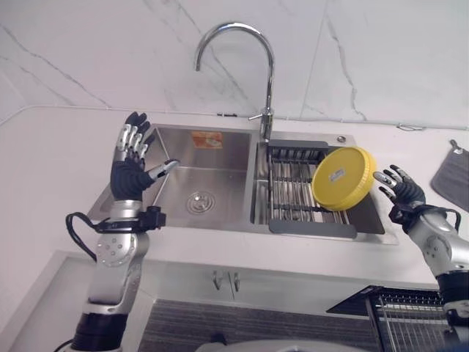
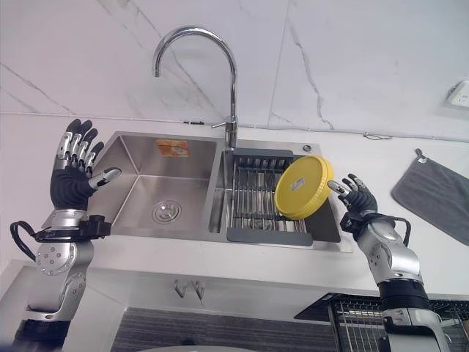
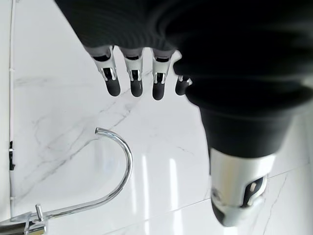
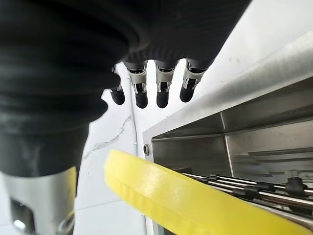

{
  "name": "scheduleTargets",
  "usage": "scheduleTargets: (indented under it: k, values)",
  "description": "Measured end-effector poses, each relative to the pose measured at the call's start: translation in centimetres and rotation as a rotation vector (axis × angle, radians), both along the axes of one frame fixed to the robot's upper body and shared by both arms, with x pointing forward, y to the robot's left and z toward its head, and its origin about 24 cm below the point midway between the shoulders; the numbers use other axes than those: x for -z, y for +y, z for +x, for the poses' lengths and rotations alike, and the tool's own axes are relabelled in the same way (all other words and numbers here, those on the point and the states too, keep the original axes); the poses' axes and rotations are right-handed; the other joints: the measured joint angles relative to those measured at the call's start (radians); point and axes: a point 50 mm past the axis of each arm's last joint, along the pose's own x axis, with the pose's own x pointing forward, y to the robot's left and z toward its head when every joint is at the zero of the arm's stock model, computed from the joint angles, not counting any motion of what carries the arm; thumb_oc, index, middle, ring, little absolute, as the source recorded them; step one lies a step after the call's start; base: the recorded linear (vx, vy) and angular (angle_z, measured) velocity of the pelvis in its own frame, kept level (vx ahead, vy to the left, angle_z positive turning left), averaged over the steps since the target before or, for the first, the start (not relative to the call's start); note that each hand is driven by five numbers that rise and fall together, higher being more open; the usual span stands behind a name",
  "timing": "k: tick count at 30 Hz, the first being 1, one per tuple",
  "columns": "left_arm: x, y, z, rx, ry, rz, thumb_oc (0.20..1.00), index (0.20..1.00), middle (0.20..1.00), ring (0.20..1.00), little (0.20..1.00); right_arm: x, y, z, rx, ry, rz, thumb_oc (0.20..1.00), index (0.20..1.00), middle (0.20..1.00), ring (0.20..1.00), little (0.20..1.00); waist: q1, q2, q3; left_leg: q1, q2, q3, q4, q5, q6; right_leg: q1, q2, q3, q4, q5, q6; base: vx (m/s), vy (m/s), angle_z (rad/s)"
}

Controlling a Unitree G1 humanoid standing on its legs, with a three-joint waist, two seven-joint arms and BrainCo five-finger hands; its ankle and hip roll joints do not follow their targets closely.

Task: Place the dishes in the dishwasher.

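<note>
While the round yellow plastic plate [image 1: 344, 178] leans on edge in the sink's dark drying rack [image 1: 297, 194], the right hand [image 1: 399, 188] hovers beside it, fingers spread; light, rigid, probably slippery, best pinched at its rim. The left hand [image 1: 132, 163] is raised, fingers straight.

— What do the arms look like?
— Silver-grey metal with round joint housings. The left hand [image 1: 130, 170] and right hand [image 1: 399, 189] have dark ribbed covers.
— And the fingers [image 3: 133, 73]?
— Silver, with dark rounded tips.
</note>
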Motion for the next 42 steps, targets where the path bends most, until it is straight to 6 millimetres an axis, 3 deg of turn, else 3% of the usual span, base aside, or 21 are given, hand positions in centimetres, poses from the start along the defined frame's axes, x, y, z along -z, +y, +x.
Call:
scheduleTargets:
  k: [13,42]
  values:
    - [0.0,0.1,0.1,-0.002,0.018,0.011,1.0,1.0,1.0,1.0,1.0,-0.3,1.0,0.9,-0.044,0.003,0.032,1.0,1.0,1.0,1.0,1.0,0.001,0.001,0.001,0.001,0.0,-0.004,0.0,0.0,0.0,0.003,0.0,-0.003,0.0,-0.002,0.0,0.0,0.0,0.0]
    - [-0.1,0.3,0.2,0.0,0.023,0.027,1.0,1.0,1.0,1.0,1.0,-0.7,1.2,2.1,-0.062,0.017,0.127,1.0,1.0,1.0,1.0,1.0,0.029,-0.005,0.029,0.002,-0.002,-0.016,0.0,0.002,-0.001,0.015,0.0,-0.025,0.0,-0.005,0.0,0.0,0.002,0.01]
